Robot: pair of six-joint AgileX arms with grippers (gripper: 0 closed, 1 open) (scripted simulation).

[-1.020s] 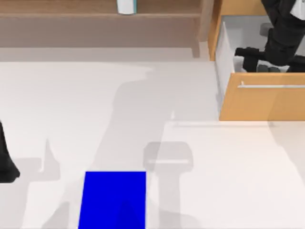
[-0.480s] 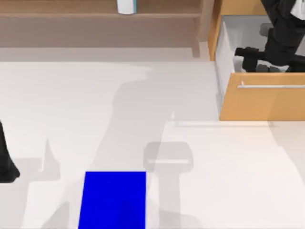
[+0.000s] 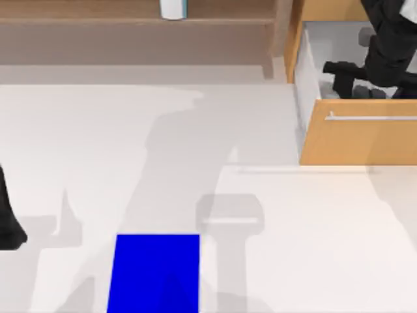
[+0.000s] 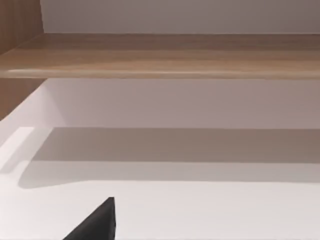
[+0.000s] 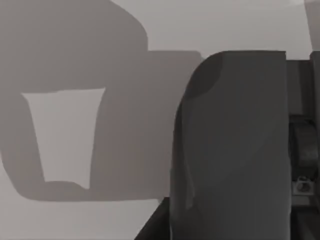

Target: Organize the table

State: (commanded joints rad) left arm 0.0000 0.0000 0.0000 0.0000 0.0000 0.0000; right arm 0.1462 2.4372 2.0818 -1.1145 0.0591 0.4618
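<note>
The white table point(image 3: 130, 143) spreads across the top view, crossed by soft shadows. My right gripper point(image 3: 342, 72) hangs inside the open light-wood drawer point(image 3: 365, 140) at the back right, above its pale floor point(image 5: 65, 135). In the right wrist view a bulky dark grey shape point(image 5: 235, 145) sits very close to the camera; whether it is held cannot be told. My left arm point(image 3: 8, 222) stays parked at the table's left edge, and a black tip of its gripper point(image 4: 97, 222) shows over the table.
A bright blue mat point(image 3: 154, 272) lies at the table's front edge, left of centre. A wooden shelf point(image 3: 130, 19) runs along the back with a small white and blue item point(image 3: 173, 9) on it. The drawer's silver bar handle point(image 3: 371, 118) faces the table.
My right arm has shifted slightly toward the back of the drawer, and its shadows on the table have moved with it. The left arm has not moved.
</note>
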